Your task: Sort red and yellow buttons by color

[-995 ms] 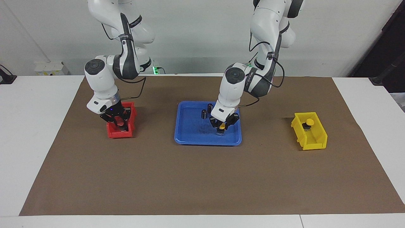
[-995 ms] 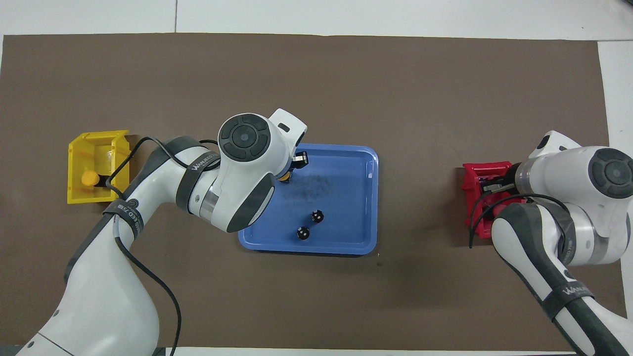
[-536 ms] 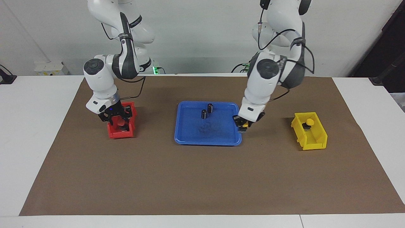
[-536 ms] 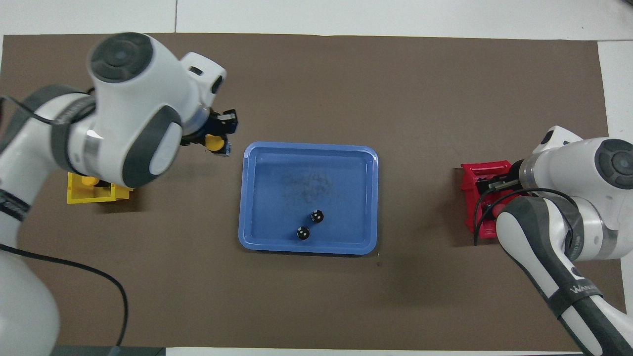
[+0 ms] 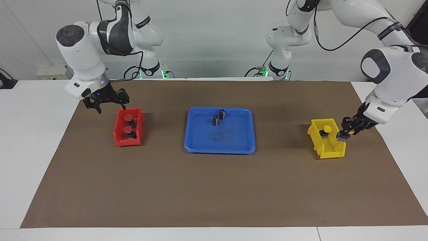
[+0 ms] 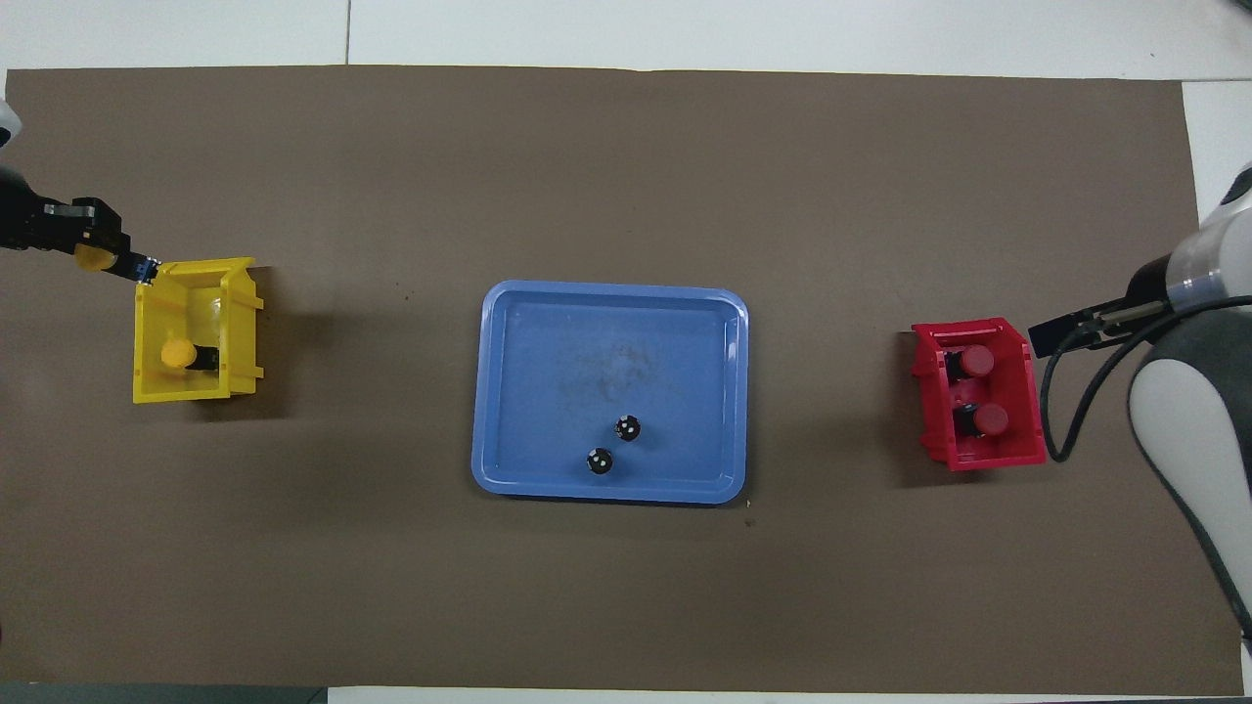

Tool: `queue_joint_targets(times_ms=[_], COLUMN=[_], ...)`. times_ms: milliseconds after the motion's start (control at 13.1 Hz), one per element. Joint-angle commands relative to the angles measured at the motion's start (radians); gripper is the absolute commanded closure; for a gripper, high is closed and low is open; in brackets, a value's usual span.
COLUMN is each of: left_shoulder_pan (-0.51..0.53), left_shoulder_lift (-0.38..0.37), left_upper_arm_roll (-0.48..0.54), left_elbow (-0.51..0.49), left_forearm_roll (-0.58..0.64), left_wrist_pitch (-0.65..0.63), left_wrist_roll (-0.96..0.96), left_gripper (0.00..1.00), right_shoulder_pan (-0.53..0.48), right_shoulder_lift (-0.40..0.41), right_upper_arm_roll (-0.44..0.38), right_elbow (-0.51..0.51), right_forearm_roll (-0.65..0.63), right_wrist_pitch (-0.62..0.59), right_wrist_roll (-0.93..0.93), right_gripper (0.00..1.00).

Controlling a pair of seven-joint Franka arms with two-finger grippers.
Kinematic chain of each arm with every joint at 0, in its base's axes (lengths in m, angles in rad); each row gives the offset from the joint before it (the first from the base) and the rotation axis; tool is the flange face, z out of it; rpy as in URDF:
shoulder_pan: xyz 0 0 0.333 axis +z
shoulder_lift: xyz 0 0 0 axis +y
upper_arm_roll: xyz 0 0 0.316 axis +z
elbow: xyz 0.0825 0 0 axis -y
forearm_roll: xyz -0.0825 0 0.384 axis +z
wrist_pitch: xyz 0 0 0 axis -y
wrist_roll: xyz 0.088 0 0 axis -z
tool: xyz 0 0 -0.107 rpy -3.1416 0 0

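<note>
Two red buttons (image 5: 128, 117) (image 5: 127, 129) lie in the red bin (image 5: 117, 134); they also show in the overhead view (image 6: 976, 361) (image 6: 991, 419). One yellow button (image 5: 327, 129) sits in the yellow bin (image 5: 329, 154), and shows in the overhead view (image 6: 177, 353). My left gripper (image 5: 344, 134) is shut on the other yellow button (image 6: 90, 258) and holds it in the air at the yellow bin's (image 6: 196, 393) rim, on the side toward the table's end. My right gripper (image 5: 110, 107) is open and empty, raised beside the red bin (image 6: 978, 460).
A blue tray (image 5: 200, 147) sits mid-mat with two dark capless cylinders (image 5: 222, 113) (image 5: 215, 120) standing in it, near its edge closest to the robots. The brown mat (image 5: 214, 190) covers the table between the bins.
My left gripper lifted the yellow button off the blue tray and carried it to the yellow bin. My right gripper let go of a red button in the red bin and rose clear.
</note>
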Motion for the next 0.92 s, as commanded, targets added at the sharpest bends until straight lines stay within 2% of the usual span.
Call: queue_joint_targets(times_ms=[0, 459, 842], left_shoulder_pan=[0.000, -0.012, -0.003], left_shoulder_lift=[-0.023, -0.013, 0.009], left_upper_arm_roll=[-0.015, -0.015, -0.015], left_elbow=[-0.106, -0.230, -0.302], left_forearm_roll=[-0.005, -0.004, -0.004], left_wrist_pitch=[0.094, 0.242, 0.366], left_wrist_roll=[0.026, 0.027, 0.050], left_gripper=[0.99, 0.99, 0.99], right_shoulder_pan=[-0.025, -0.019, -0.016], right_shoulder_lift=[-0.002, 0.084, 0.087], right_upper_arm_roll=[-0.006, -0.025, -0.028], right_elbow=[0.116, 0.322, 0.331], right_forearm_roll=[0.021, 0.021, 0.016], right_wrist_pitch=[-0.132, -0.243, -0.252], right_wrist_roll=[0.005, 0.014, 0.019], right_gripper=[0.01, 0.01, 0.01])
